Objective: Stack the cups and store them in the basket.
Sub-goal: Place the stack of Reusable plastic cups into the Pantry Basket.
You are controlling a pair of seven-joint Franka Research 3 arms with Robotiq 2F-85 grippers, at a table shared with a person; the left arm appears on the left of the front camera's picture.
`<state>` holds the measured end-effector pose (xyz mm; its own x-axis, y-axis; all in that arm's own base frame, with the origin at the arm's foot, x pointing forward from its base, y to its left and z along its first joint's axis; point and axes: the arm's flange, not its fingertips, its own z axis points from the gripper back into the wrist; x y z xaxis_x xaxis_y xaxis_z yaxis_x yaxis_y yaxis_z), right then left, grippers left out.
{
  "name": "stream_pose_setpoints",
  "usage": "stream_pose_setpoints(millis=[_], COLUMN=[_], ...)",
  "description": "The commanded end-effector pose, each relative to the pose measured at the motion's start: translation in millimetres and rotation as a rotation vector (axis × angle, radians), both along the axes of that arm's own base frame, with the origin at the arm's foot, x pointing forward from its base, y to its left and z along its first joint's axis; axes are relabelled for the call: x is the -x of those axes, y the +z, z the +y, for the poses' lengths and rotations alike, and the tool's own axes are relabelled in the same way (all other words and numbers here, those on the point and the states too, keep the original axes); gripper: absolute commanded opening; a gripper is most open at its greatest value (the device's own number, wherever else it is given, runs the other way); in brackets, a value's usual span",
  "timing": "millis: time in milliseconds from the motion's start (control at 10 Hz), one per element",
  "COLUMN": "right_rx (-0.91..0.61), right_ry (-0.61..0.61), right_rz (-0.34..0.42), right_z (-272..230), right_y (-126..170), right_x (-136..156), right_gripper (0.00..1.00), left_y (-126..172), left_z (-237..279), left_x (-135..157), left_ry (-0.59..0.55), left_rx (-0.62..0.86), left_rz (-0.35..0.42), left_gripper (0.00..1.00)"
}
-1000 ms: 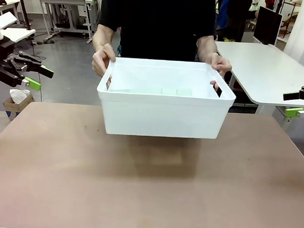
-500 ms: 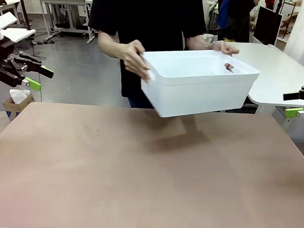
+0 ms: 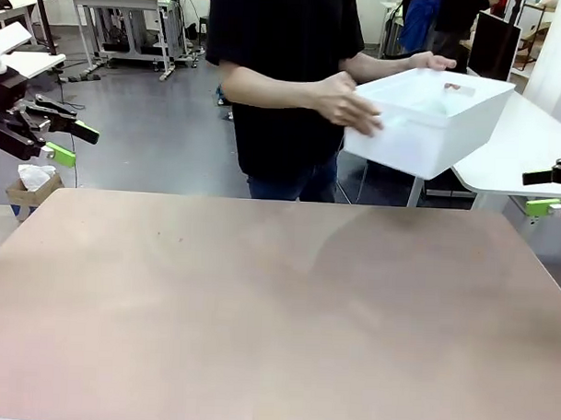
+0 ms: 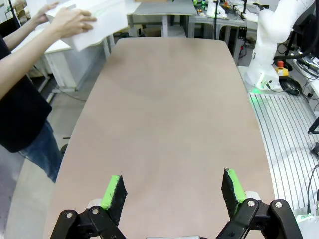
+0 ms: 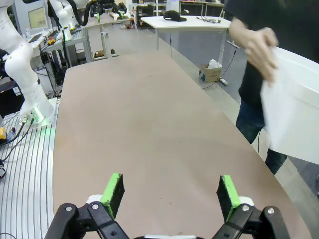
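- Spanning the near field: brown table (image 3: 258, 311), its surface matte.
- Basket (image 3: 431, 123): white, smooth-walled rectangular bin, held in the air beyond the table's far right corner, over a white side table (image 3: 522, 145); tilted, its long axis running from near left to far right; contents too faint to tell.
- Person's hands: one (image 3: 350, 106) gripping the basket's left end, the other (image 3: 431, 60) on its far rim.
- Left gripper (image 4: 172, 191): green-padded jaws spread wide, holding nothing, at the table's left edge.
- Right gripper (image 5: 169, 193): jaws likewise wide and empty, at the right edge.
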<state>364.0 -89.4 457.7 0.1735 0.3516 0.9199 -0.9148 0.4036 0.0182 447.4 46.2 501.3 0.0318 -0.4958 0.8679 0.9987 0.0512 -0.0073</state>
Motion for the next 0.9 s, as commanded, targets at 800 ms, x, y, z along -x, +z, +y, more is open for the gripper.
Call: stream_pose_setpoints(millis=[800], right_rx=[-0.004], right_ry=[-0.003], right_rz=[-0.011], right_z=[-0.5], right_y=[2.1], right_x=[-2.4], right_gripper=[1.00], left_y=[4.5], left_z=[-1.1], left_x=[2.6], left_ry=[0.005], left_rx=[0.012], left_rz=[0.011], left_gripper=[1.00])
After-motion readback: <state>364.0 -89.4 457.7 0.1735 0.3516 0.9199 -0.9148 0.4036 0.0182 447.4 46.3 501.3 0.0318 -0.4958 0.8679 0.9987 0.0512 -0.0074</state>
